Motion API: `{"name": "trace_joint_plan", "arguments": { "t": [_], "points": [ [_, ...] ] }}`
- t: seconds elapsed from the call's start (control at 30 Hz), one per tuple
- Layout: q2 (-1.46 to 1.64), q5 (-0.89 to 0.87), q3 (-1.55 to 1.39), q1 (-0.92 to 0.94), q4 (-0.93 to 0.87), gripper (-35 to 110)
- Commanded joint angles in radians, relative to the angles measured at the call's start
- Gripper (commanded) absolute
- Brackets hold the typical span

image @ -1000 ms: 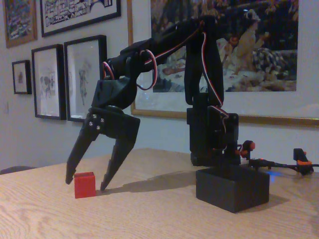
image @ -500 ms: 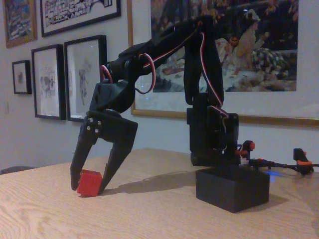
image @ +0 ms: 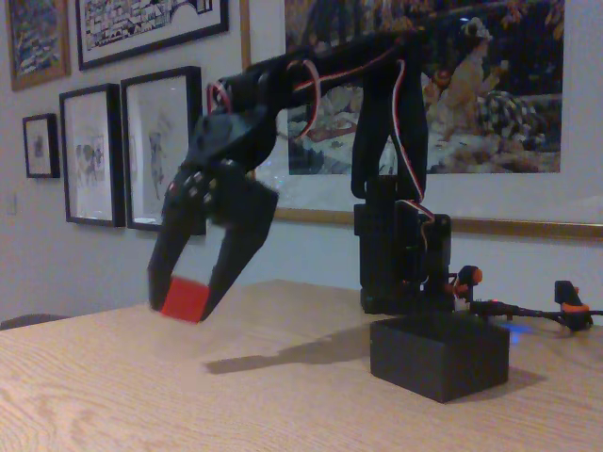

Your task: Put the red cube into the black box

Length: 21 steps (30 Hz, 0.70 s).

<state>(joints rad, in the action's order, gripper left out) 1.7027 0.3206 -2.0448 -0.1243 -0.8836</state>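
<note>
The red cube (image: 184, 299) hangs in the air above the wooden table, pinched between the two black fingers of my gripper (image: 182, 303), which is shut on it. The cube is tilted a little. The black arm reaches out to the left from its base behind the black box (image: 439, 355). That box sits on the table at the right, well to the right of the gripper and lower than it. Its inside is hidden from this low angle.
The wooden table (image: 236, 405) stretches across the foreground, with the arm's shadow on it between cube and box. The arm's base (image: 400, 254) stands just behind the box. Cables and orange clamps (image: 570, 297) lie at the far right. Framed pictures hang on the wall behind.
The fingers closed on the cube as it sat on the table, tilting it, and have now lifted it clear and slightly to the right.
</note>
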Motion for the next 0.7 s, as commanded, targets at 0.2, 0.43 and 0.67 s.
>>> {"name": "trace_joint_plan", "arguments": {
  "t": [0.2, 0.43, 0.67],
  "points": [
    [0.36, -0.229, 0.002, 0.15, -0.293, -12],
    [0.529, -0.43, -0.048, 0.273, -0.474, -11],
    [0.696, -0.643, -0.121, 0.488, -0.537, -15]
  ]
}}
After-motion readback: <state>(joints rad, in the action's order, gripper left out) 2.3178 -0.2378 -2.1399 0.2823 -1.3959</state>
